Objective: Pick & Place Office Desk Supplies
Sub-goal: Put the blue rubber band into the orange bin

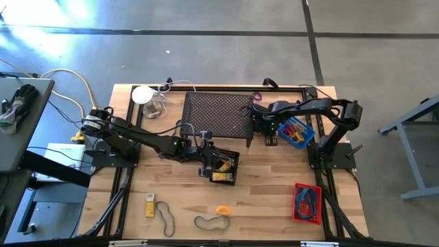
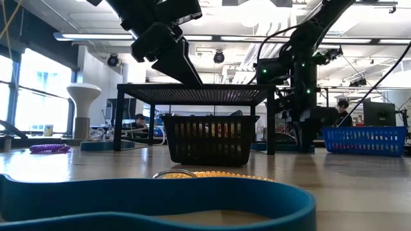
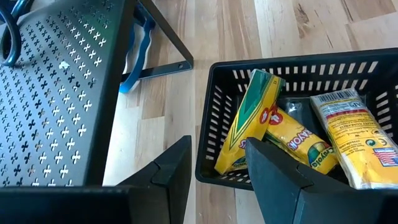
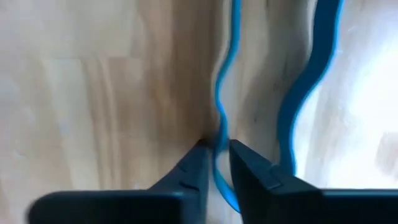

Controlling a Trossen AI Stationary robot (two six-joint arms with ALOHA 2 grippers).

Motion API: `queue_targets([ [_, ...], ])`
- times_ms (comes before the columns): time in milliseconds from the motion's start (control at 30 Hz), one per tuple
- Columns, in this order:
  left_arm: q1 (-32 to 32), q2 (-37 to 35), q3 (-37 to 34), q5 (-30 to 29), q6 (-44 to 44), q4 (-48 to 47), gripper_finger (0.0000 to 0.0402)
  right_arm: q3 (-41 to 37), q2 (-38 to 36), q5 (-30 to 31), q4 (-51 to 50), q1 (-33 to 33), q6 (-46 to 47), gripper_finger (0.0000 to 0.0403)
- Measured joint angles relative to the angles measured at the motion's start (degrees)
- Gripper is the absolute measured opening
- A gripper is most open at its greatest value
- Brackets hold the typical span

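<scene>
The left gripper (image 1: 206, 159) hangs parted, straddling the black basket's (image 1: 235, 167) left rim, yellow packets (image 3: 292, 134) inside. By the stand's (image 1: 216, 113) right edge, the right gripper (image 4: 214, 163) pinches a blue band (image 4: 219, 106) narrowly.

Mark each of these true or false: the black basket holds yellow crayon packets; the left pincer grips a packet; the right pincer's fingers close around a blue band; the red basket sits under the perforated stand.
1. The black basket holds yellow crayon packets. True.
2. The left pincer grips a packet. False: its fingers stand open astride the basket's wall, holding nothing.
3. The right pincer has its fingers around a blue band. True.
4. The red basket sits under the perforated stand. False: it sits apart, near the table's front right corner.
</scene>
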Motion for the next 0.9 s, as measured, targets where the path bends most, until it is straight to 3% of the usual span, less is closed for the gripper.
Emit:
queue_targets([
  [100,0.0,0.0,0.0,0.0,0.0,0.0,0.0144,0.0,0.0,1.0,-0.1,0.0,0.0,0.0011],
  [167,0.0,0.0,0.0,0.0,0.2,0.0,0.0144,0.0,0.0,2.3,-0.3,0.1,0.3,0.0005],
  [533,0.0,0.0,0.0,0.0,0.2,0.4,0.0144,0.0,-3.9,12.5,-3.1,2.9,3.3,0.0003],
  [900,-0.8,0.0,0.0,0.0,-1.4,1.3,0.0144,0.0,-16.6,28.4,-4.1,8.5,12.0,0.0002],
])
